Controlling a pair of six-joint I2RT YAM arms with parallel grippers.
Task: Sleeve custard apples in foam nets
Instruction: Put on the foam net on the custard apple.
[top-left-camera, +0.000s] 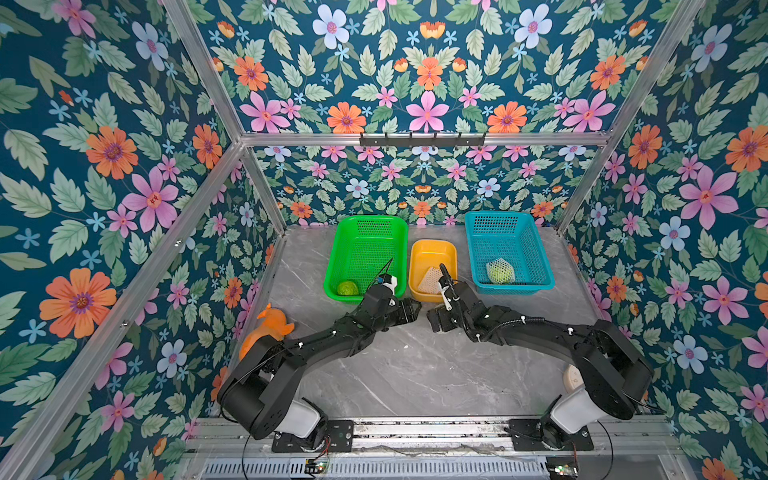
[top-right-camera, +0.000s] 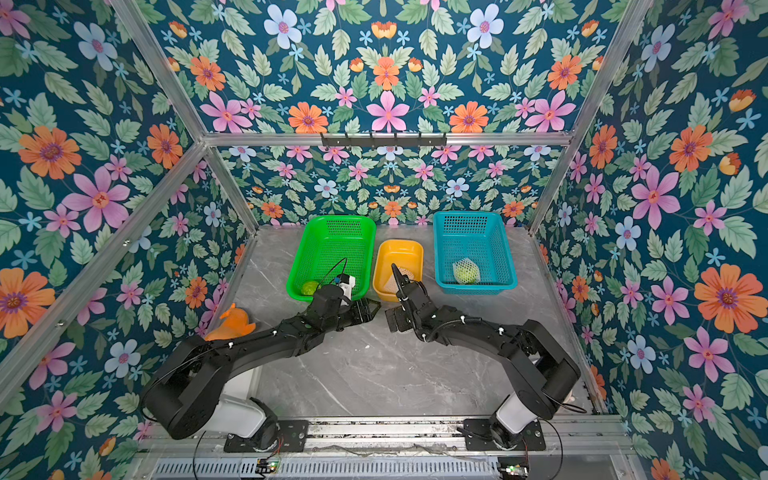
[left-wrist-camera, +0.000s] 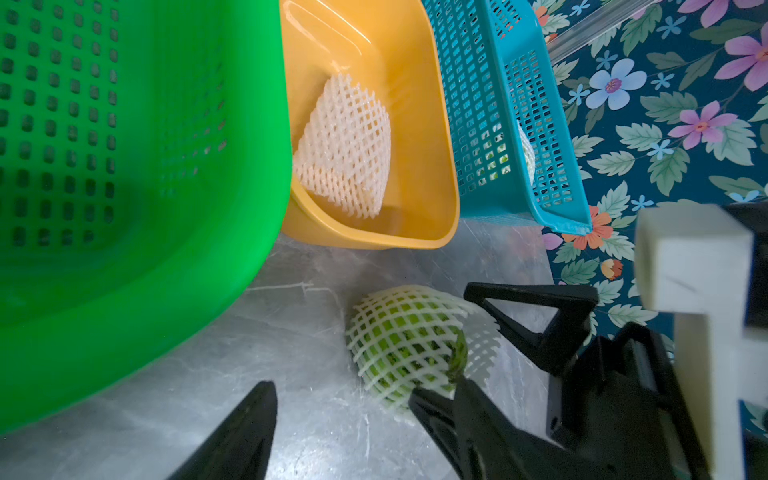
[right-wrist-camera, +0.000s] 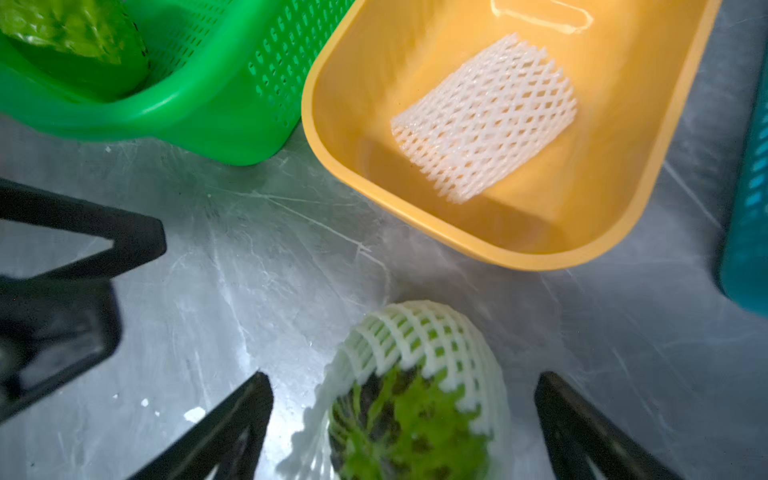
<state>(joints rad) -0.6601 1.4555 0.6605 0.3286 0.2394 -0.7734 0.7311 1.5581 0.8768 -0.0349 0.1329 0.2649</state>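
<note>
Glossy moulded plastic forms the green perforated basket (left-wrist-camera: 124, 257), the teal perforated basket (left-wrist-camera: 490, 104) and the smooth yellow tub (right-wrist-camera: 519, 257), set on a grey marble-patterned table (left-wrist-camera: 291, 332) with a faint sheen. The white foam mesh net (right-wrist-camera: 486, 120) looks soft and matt. So does a second foam net (right-wrist-camera: 419, 332), stretched over a bumpy, scaly-skinned green custard apple (right-wrist-camera: 415, 428).

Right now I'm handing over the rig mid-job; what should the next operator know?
Left gripper: open, empty, beside the netted custard apple on the table.
Right gripper: open, straddling that fruit, not gripping.
Done: one sleeved custard apple in the blue basket; the table fruit is netted, one end uncovered.
Left: bare custard apple in the green basket, foam net in the yellow tub.
</note>
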